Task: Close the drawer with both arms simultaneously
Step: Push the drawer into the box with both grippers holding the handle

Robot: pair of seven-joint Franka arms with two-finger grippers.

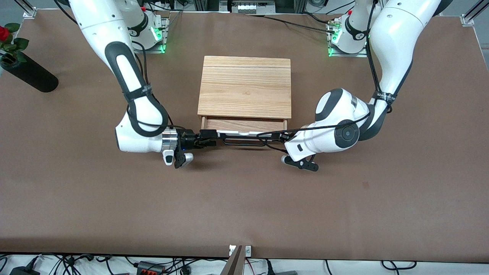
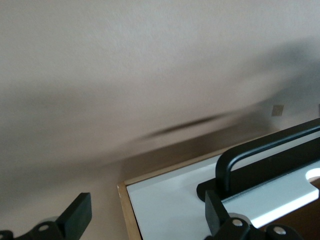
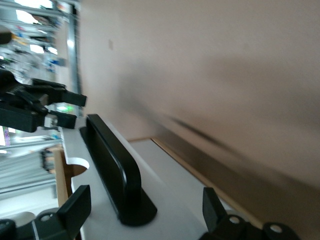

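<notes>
The drawer (image 1: 244,125) stands a short way out of the oak cabinet (image 1: 244,88), with its white front and black bar handle (image 1: 244,143) toward the front camera. My right gripper (image 1: 209,140) is open at the front's end toward the right arm. In the right wrist view its fingers (image 3: 75,205) straddle the handle's foot (image 3: 125,192) on the white front (image 3: 165,175). My left gripper (image 1: 280,138) is open at the other end. In the left wrist view the white front's corner (image 2: 165,205) lies between its fingers (image 2: 76,216), with the handle (image 2: 260,155) beside one finger.
A black vase (image 1: 28,72) with a red rose lies near the table edge at the right arm's end. The brown table (image 1: 244,206) stretches toward the front camera. Black cables trail along both arms. The left gripper shows in the right wrist view (image 3: 45,105).
</notes>
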